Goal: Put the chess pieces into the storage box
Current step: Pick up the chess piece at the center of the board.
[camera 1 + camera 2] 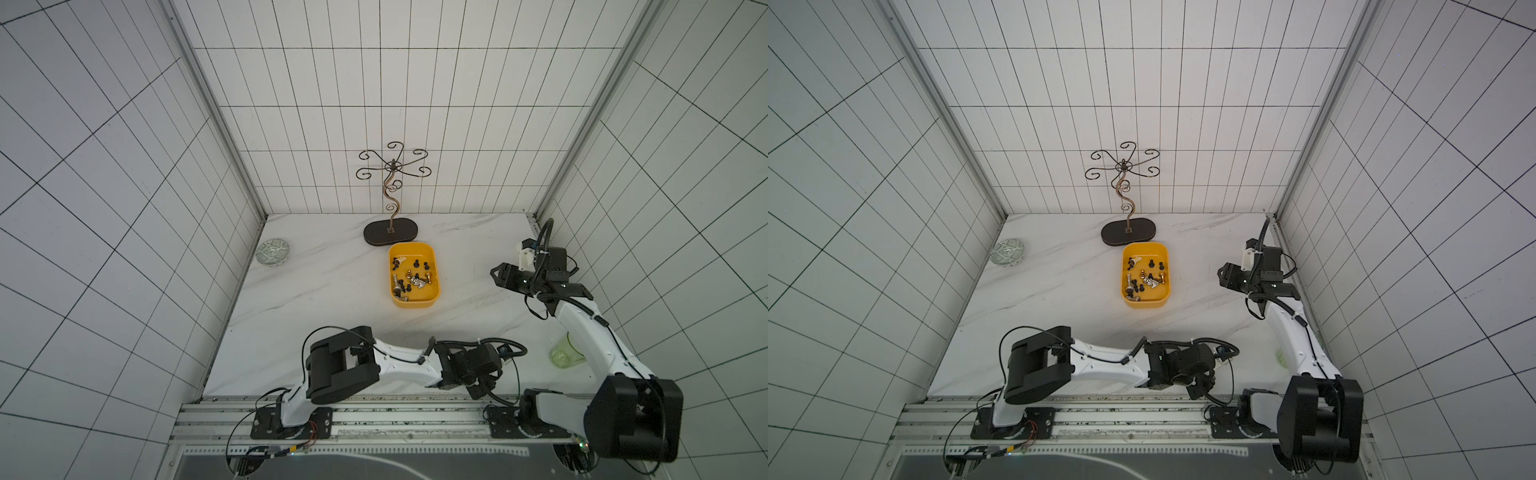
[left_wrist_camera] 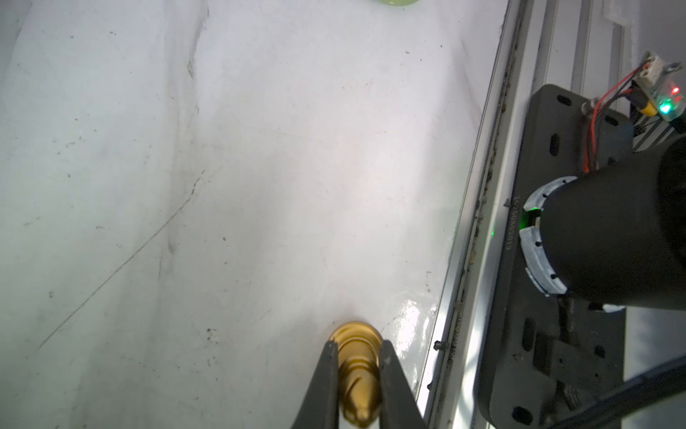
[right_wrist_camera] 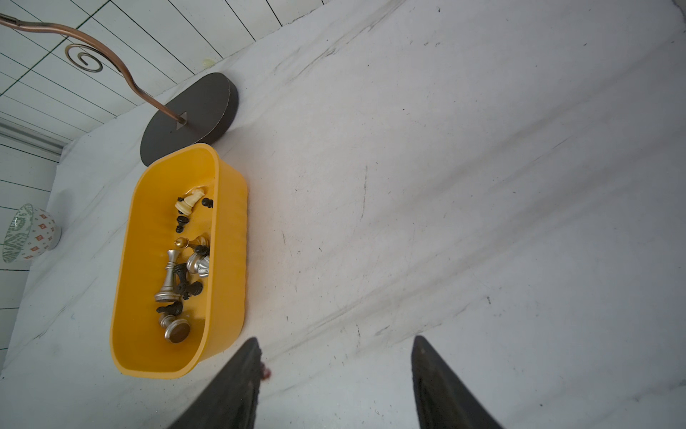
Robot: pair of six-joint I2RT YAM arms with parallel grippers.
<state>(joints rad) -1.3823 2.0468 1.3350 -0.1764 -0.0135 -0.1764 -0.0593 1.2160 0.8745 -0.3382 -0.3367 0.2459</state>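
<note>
Grasp looks made: left gripper (image 2: 359, 345) pinched tight on a brass-gold turned chess piece (image 2: 358, 375) at the near edge of the desk (image 1: 316, 291), right gripper (image 3: 336, 340) open and empty; next, carry it to the yellow-orange plastic storage box (image 1: 415, 305) toward the far edge.

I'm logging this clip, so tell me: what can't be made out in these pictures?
The left gripper: hidden under its own wrist in both top views.
The gold piece it grips: blurred, type unclear.
The green cup: partly behind the right arm in both top views; cut by the edge in the left wrist view.
The chess pieces in the storage box: too small to count in top views.
</note>
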